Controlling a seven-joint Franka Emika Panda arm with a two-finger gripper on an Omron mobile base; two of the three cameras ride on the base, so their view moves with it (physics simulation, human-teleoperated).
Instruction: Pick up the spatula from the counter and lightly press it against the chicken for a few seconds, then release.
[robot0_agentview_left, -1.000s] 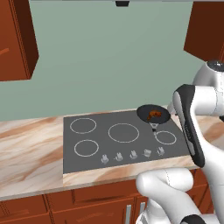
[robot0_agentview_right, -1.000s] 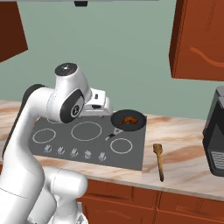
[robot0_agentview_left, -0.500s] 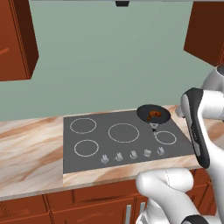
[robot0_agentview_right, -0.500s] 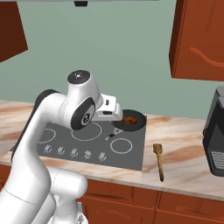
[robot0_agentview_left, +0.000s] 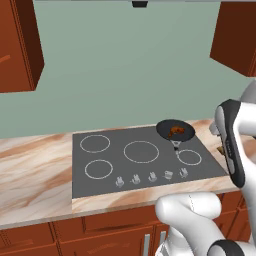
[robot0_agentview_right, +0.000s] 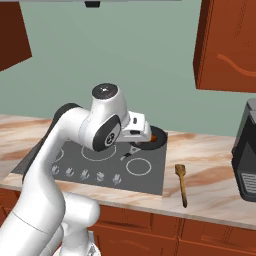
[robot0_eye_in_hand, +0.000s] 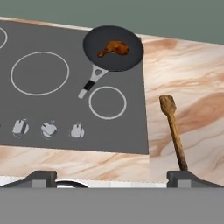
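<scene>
Pincer (robot0_eye_in_hand: 113, 178) stands wide open, holding nothing. Spatula (robot0_eye_in_hand: 174, 131) lies flat on the bench (robot0_eye_in_hand: 197, 83), at 5 o'clock from the pan (robot0_eye_in_hand: 131, 59), just beside the cooktop (robot0_eye_in_hand: 52, 113). Chicken (robot0_eye_in_hand: 114, 48) sits inside the pan.

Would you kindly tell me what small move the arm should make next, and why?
Probably shift the gripper sideways until the spatula handle sits midway between its open jaws, before descending. In the hand view the spatula lies untouched on the counter beside the cooktop, lined up with one fingertip rather than the gap.
</scene>
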